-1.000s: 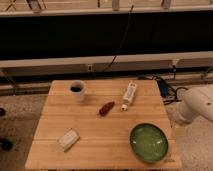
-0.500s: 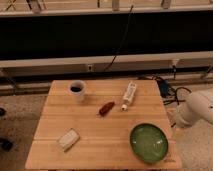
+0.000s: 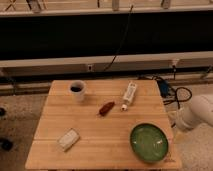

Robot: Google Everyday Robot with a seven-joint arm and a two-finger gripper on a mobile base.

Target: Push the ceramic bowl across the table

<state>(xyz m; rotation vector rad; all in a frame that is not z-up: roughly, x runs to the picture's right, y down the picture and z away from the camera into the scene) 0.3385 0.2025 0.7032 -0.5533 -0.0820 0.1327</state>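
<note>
one ceramic bowl (image 3: 149, 142) at table (image 3: 90, 125) corner nearest gripper (image 3: 179, 124). glazed, stiff, probably heavy, chippable; should slide on wood. push low on outer wall. gripper just off table edge, spread or pressed together: can't tell.

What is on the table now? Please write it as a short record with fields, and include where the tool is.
table: square, light wooden planks
ceramic bowl: green, front right corner, upright, touching nothing else
white cup: back left, dark inside
white tube: lying down, back right
red-brown item: near the centre, left of the tube
pale block: front left
white arm: beyond the table's right edge, not touching the bowl
tool: gripper, just off the table's right edge
</note>
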